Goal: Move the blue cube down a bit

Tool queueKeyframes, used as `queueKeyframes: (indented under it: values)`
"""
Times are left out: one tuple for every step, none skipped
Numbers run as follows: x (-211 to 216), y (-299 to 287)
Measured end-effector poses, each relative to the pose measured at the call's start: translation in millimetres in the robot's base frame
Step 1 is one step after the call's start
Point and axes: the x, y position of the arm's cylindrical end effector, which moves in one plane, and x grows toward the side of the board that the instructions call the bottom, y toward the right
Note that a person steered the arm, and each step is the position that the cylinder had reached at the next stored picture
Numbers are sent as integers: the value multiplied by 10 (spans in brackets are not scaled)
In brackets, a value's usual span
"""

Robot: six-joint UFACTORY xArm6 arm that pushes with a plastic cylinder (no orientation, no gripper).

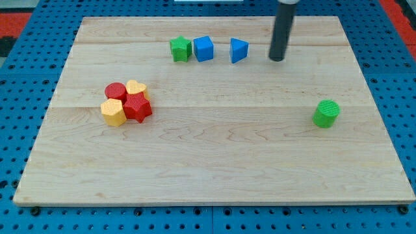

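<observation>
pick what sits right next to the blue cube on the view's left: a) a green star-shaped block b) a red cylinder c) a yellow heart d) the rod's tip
a: the green star-shaped block sits just beside the blue cube on the view's left, while my tip is off to the view's right, past the blue triangular block.

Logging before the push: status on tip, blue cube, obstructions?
My tip right of the top row, touching nothing. Blue cube between green star and blue wedge. Nothing directly below cube.

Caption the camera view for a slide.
My tip rests right of the blue triangular block, two blocks from the blue cube.
</observation>
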Motion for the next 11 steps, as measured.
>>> queueKeyframes:
  values:
    - [-371, -7]
    - [-518, -221]
    - [-178, -297]
    - [-217, -329]
    - [-533, -332]
    - [-522, -584]
    - [-193, -943]
    - [132, -1173]
    - [192, -849]
    - [228, -206]
    - [344, -294]
